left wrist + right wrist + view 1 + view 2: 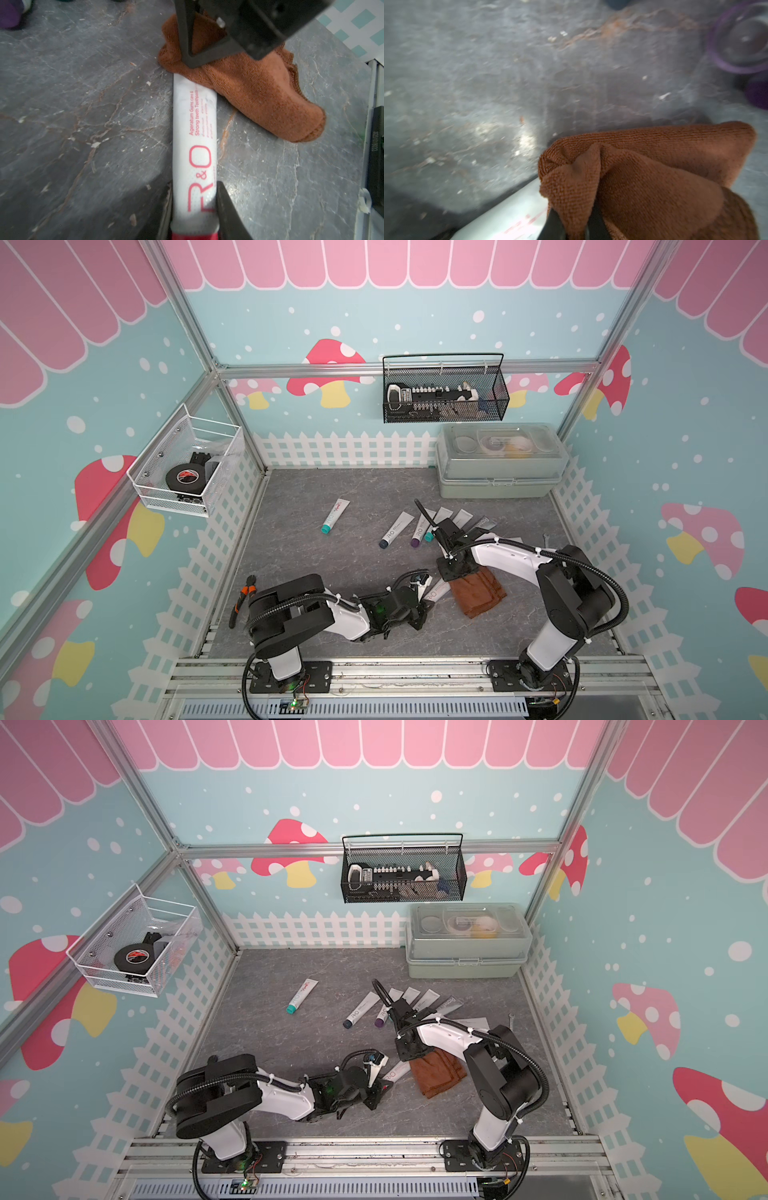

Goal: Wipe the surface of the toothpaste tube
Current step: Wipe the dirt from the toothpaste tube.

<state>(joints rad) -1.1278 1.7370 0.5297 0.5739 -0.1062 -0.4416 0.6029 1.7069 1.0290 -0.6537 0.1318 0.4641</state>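
A white toothpaste tube (195, 128) with red lettering and a red cap lies on the grey tabletop, in both top views near the front middle (437, 592) (395, 1072). My left gripper (194, 187) is shut on the tube just above its cap, one finger on each side. A brown cloth (249, 89) (482, 593) covers the tube's far flat end. My right gripper (573, 226) is shut on a fold of the cloth (654, 176) and presses it down there, on the tube (512, 216). From above, the right gripper (451, 572) stands over the cloth's back left corner.
Several other tubes lie in a row (399, 529) behind the right arm, and one teal-capped tube (335, 516) lies apart to the left. A green lidded box (500, 460) stands at the back right. Pliers (241, 601) lie at the front left. Wire baskets (444, 393) (187, 466) hang on the walls.
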